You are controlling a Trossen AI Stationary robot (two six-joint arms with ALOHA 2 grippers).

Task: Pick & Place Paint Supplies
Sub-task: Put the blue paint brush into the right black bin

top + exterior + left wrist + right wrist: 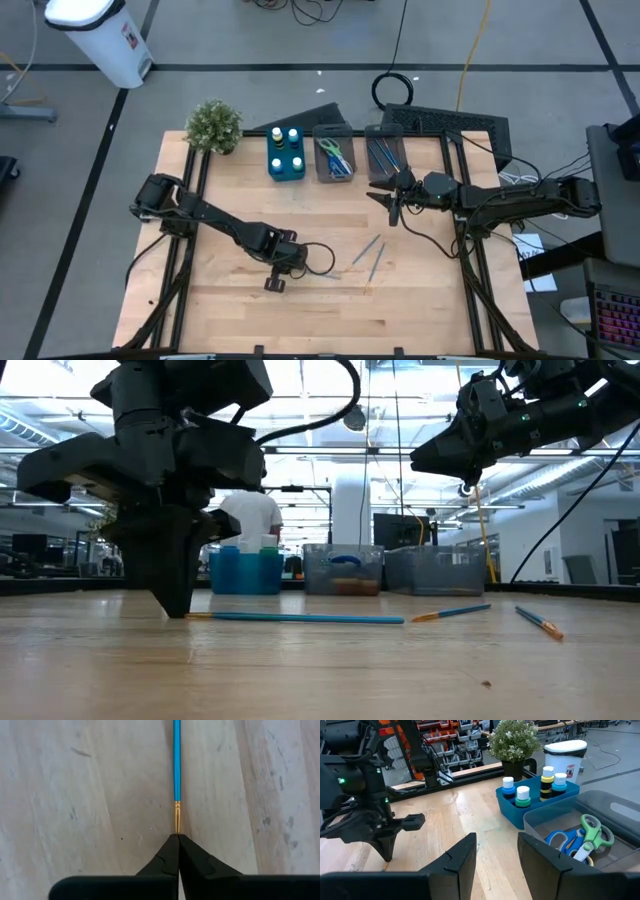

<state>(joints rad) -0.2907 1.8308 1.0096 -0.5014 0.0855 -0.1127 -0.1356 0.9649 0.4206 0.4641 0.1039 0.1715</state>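
A thin blue brush (300, 618) lies flat on the wooden table, and my left gripper (177, 839) is shut on its gold ferrule end. In the high view this gripper (290, 268) points down near the table's middle, left of two more loose brushes (370, 252). My right gripper (392, 208) hangs open in the air near the bins, holding nothing. A blue bin (286, 156) holds several capped bottles. One grey bin (335, 158) holds scissors and the other (385, 150) holds brushes. My left gripper pinches the brush at its gold ferrule end (176, 822) between its two fingertips; the very tip is hidden between them. The fingers come from above, pointing steeply down, with their tips at the table (178, 612). The brush lies level on the table, its handle running away from the fingers.
A potted plant (213, 126) stands at the far left corner. The three bins sit in a row along the far edge. The two loose brushes (450, 613) (540, 623) lie right of the held one. A black cable (320, 258) loops beside the left wrist.
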